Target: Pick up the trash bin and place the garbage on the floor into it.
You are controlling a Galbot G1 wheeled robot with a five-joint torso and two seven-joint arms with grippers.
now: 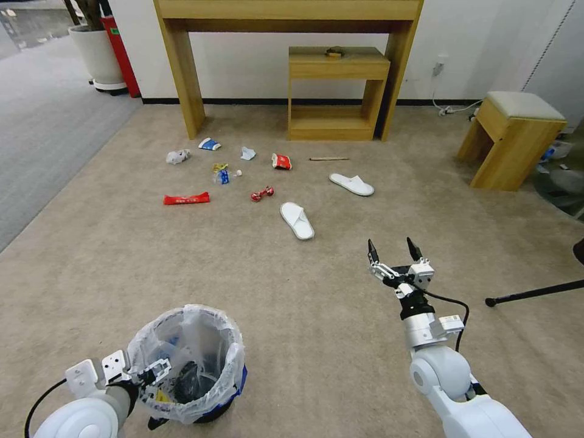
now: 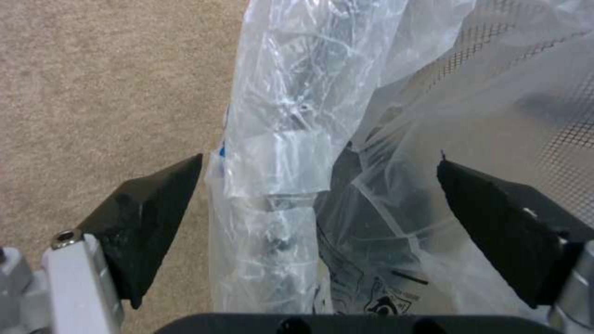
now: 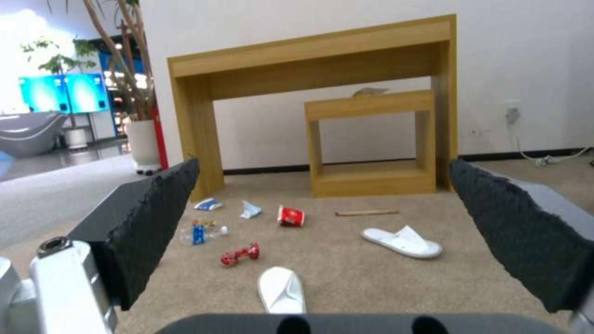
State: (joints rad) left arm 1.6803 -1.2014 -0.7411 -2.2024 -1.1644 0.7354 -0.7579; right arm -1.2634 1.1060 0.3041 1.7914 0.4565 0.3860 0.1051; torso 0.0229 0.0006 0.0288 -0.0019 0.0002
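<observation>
**Operator:** Where does everything sit right now?

**Spotter:** Start with the floor [image 1: 316,340], the beige carpet across most of the head view. Your trash bin [image 1: 185,365] stands at lower left, black with a crinkled clear bag over its rim. The garbage is well apart from it, scattered across the upper middle below the wooden desk [image 1: 286,24].

**Operator:** And my grippers?

**Spotter:** Your left gripper [image 1: 153,370] is at the bin's near rim. In the left wrist view its jaws stand apart, one finger over bare carpet outside the bin, the other inside against the bag, so the rim lies between them, not yet clamped. Your right gripper [image 1: 395,250] hangs at right of centre, jaws spread wide, holding nothing.

**Operator:** Which piece is closest to that one?

**Spotter:** The nearer white slipper [image 1: 297,220], up and to the left of the jaws, its long axis running roughly away from you. The second slipper [image 1: 351,184] lies beyond, angled across. Farther left come the red wrapper [image 1: 186,198], the small red twist [image 1: 262,193] and the red cup [image 1: 281,161]. I judge the right arm the nearer one.
</observation>
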